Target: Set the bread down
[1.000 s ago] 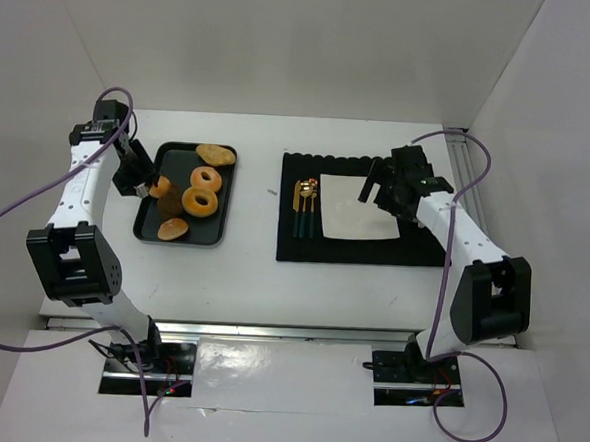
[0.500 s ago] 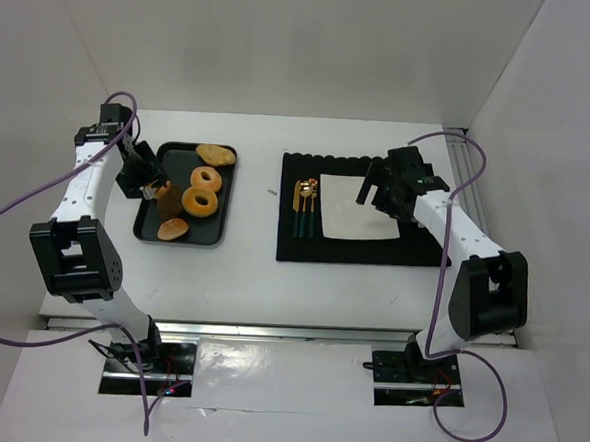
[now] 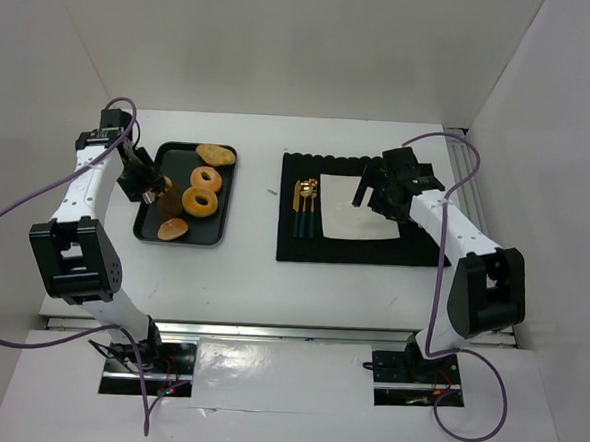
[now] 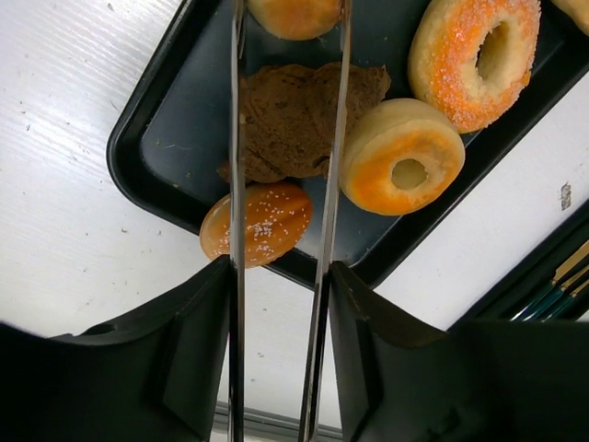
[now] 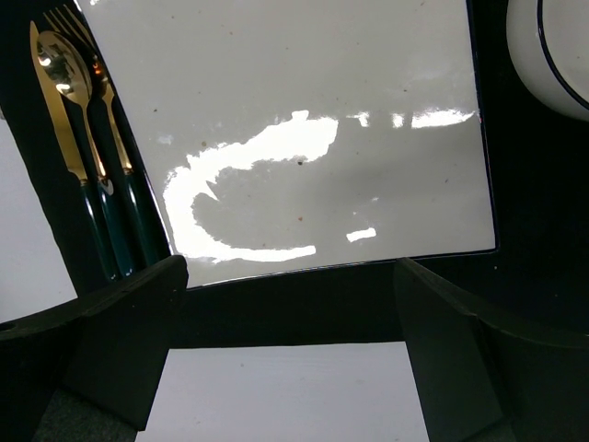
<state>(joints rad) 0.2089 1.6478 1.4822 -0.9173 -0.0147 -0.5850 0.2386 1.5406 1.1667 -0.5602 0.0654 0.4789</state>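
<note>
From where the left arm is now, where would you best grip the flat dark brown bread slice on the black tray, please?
Lying flat, the dark brown bread slice is best pinched from above across its upper half, clear of the plain ring doughnut and seeded bun.

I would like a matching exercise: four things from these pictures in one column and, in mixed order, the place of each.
Things:
1. plate
2. cutlery
3. sesame bun
4. tray

Places:
a. at the tray's near end
b. on the mat, left of the plate
c. on the table, left of the mat
d. on the mat, right of the cutlery

Pairs: 1-d, 2-b, 3-a, 4-c
</note>
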